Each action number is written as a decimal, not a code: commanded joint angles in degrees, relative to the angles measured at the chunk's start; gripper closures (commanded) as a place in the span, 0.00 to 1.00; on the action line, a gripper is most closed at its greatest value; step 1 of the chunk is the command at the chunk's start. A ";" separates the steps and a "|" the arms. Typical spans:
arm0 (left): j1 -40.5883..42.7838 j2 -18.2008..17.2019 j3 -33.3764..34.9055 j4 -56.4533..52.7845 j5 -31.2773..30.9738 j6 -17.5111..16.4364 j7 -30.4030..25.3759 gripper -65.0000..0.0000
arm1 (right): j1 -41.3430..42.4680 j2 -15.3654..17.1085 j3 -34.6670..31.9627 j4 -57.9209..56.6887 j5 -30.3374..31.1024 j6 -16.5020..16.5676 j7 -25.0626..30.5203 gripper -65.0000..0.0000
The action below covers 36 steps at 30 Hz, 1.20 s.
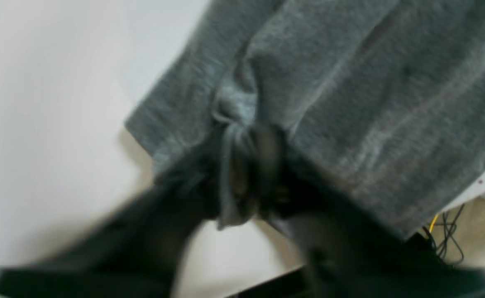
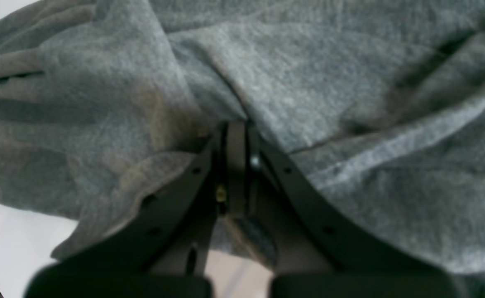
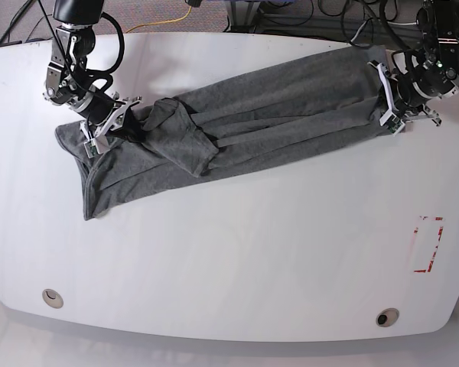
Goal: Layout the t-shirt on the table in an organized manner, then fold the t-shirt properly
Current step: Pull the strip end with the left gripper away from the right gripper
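Observation:
The grey t-shirt [image 3: 252, 115] lies stretched in a long creased band across the far half of the white table [image 3: 229, 252]. Its left end is folded down toward the front. My left gripper [image 3: 384, 103] is at the shirt's right end. In the blurred left wrist view its fingers [image 1: 267, 165] hold a bunched fold of the t-shirt [image 1: 370, 82]. My right gripper [image 3: 115, 126] is at the shirt's left end. Its jaws are pressed together, and their tips [image 2: 237, 126] pinch a ridge of the t-shirt [image 2: 308, 62].
A red tape rectangle [image 3: 428, 245] marks the table's right side. Two round cable holes [image 3: 52, 297] [image 3: 386, 316] sit near the front edge. Cables [image 3: 291, 11] run behind the table. In the left wrist view the table edge and floor cables [image 1: 445, 236] show at lower right.

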 commanded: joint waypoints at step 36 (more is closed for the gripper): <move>-0.10 0.92 -19.40 -12.03 -35.25 0.14 -0.58 0.33 | 1.19 0.47 -0.22 -0.37 -4.76 -1.85 -5.85 1.00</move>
